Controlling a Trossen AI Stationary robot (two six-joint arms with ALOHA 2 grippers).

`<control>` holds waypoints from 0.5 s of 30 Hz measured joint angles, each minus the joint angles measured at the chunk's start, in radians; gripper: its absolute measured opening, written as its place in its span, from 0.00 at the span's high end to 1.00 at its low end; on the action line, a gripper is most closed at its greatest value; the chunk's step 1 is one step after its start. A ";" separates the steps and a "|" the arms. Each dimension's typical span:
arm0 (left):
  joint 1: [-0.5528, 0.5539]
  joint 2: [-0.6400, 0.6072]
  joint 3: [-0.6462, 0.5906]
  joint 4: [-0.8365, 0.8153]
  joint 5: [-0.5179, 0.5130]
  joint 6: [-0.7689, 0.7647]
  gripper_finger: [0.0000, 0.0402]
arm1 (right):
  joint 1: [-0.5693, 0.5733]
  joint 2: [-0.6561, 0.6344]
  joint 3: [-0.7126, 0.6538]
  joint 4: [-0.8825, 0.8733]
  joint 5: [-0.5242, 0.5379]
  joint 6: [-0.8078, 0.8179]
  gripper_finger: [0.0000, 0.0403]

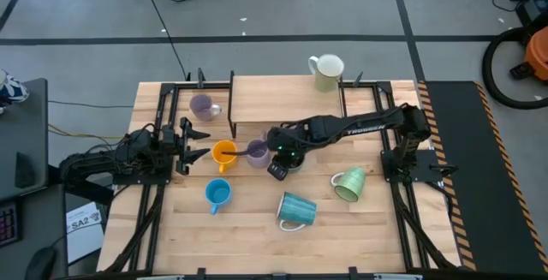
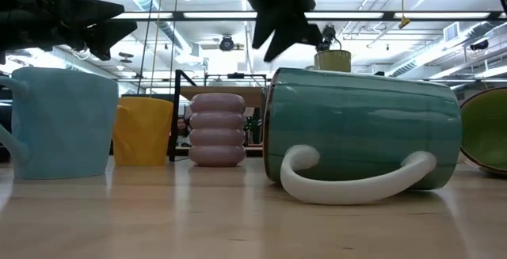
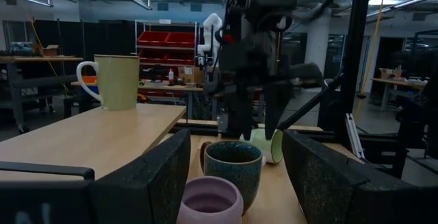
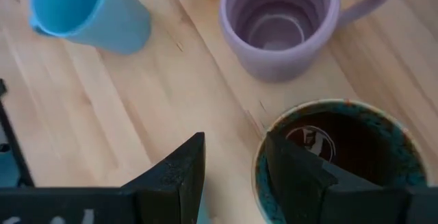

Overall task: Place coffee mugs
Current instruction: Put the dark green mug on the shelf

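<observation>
My right gripper [image 4: 233, 148] is open and points down over the dark speckled mug [image 4: 342, 148]. One finger [image 4: 301, 172] hangs over the mug's inside and the other [image 4: 174, 176] stands outside its rim. The left wrist view shows the tips just above the rim [image 3: 233, 147]. A lavender mug [image 1: 257, 152] and an orange mug [image 1: 224, 153] stand upright beside it. The blue mug [image 1: 217, 194] is upright nearer. The teal mug [image 1: 295, 210] and the pale green mug [image 1: 348, 184] lie on their sides. My left gripper [image 1: 193, 147] waits open, left of the orange mug.
A second lavender mug [image 1: 203, 106] stands at the far left. The cream mug [image 1: 326, 71] stands on the raised wooden shelf [image 1: 282, 100] at the far edge. Black frame rails [image 1: 163, 117] run along both sides of the table. There is bare wood along the near edge.
</observation>
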 joint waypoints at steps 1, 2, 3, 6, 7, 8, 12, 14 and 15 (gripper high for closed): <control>0.000 0.000 0.000 0.000 0.000 0.000 0.41 | 0.000 0.000 -0.008 0.012 0.000 0.000 0.60; 0.000 0.000 0.000 0.000 0.000 0.000 0.41 | 0.000 0.000 -0.016 0.028 0.000 0.000 0.60; 0.000 0.000 0.000 0.000 0.000 0.000 0.41 | 0.000 -0.001 -0.025 0.038 0.006 0.000 0.60; 0.000 0.000 0.000 0.000 0.000 0.000 0.41 | 0.000 0.000 -0.050 0.033 0.043 0.000 0.60; 0.000 0.000 0.000 0.000 0.000 0.000 0.41 | 0.000 0.000 -0.056 0.037 0.050 -0.001 0.60; 0.000 0.000 0.000 0.000 0.000 0.000 0.41 | 0.000 -0.001 -0.062 0.041 0.052 -0.001 0.60; 0.000 0.000 0.000 0.000 0.000 0.000 0.41 | 0.000 0.000 -0.089 0.062 0.051 0.000 0.60; 0.000 0.000 0.000 0.000 0.000 0.000 0.41 | 0.000 0.000 -0.101 0.084 0.051 0.000 0.60; 0.000 0.000 0.000 0.000 0.000 0.000 0.41 | 0.000 0.000 -0.111 0.089 0.051 -0.001 0.60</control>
